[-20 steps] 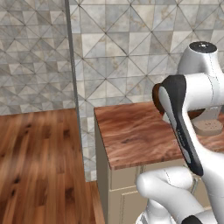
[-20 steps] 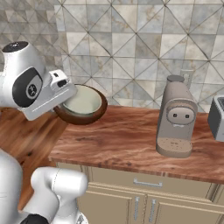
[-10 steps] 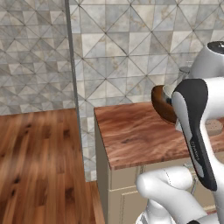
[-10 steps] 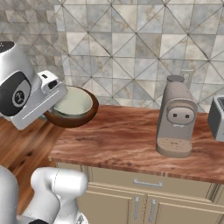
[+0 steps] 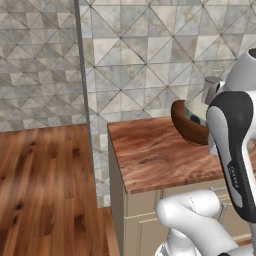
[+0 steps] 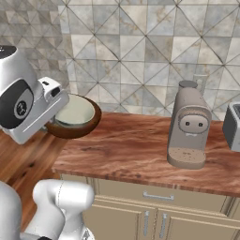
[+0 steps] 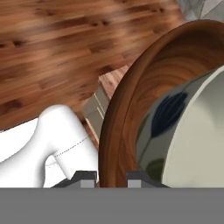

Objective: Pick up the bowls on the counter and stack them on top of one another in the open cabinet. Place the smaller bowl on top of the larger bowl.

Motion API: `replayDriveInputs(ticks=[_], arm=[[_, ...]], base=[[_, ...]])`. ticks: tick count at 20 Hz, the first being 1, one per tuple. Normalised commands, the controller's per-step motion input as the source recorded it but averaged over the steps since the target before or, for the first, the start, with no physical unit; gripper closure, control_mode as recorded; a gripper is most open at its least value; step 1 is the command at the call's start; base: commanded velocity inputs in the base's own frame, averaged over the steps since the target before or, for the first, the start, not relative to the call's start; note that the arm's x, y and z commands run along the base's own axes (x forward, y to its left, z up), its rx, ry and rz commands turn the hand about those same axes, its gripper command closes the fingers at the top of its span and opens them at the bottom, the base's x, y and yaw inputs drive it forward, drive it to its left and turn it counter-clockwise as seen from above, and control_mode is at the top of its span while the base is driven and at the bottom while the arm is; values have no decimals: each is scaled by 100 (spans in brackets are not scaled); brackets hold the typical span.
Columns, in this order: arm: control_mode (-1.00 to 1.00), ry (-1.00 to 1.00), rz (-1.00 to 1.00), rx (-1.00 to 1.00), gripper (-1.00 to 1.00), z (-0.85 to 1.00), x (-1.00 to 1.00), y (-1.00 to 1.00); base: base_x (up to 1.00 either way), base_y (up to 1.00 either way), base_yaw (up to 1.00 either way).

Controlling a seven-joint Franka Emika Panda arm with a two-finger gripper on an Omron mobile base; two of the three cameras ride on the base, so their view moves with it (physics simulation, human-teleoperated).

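Bowls nested — the smaller bowl (image 6: pixel 74 111), pale with dark bluish marks, sits inside the larger bowl (image 6: pixel 80 130), the dark reddish-brown one. The end effector (image 7: pixel 111 177) is closed narrowly on the brown bowl's thick rim, one finger either side of the wall, and holds the pair in the air over the left end of the tabletop (image 6: pixel 140 150). Further right on the tabletop stands a beige coffee machine (image 6: pixel 188 125) — well apart from the bowls.

Glossy reddish-brown bowl (image 6: pixel 86 129) holds pale bowl (image 6: pixel 74 113) with dark bluish marks.
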Motion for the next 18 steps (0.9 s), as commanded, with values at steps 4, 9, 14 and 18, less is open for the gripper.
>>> replayDriveInputs(ticks=[4,9,14,18], arm=[[-100,0,9,0,100,0,0,-1],[100,0,2,0,100,0,0,-1],[100,0,0,0,100,0,0,0],[100,0,0,0,100,0,0,0]], base=[[0,0,0],[0,0,0],[0,0,1],[-16,0,5]])
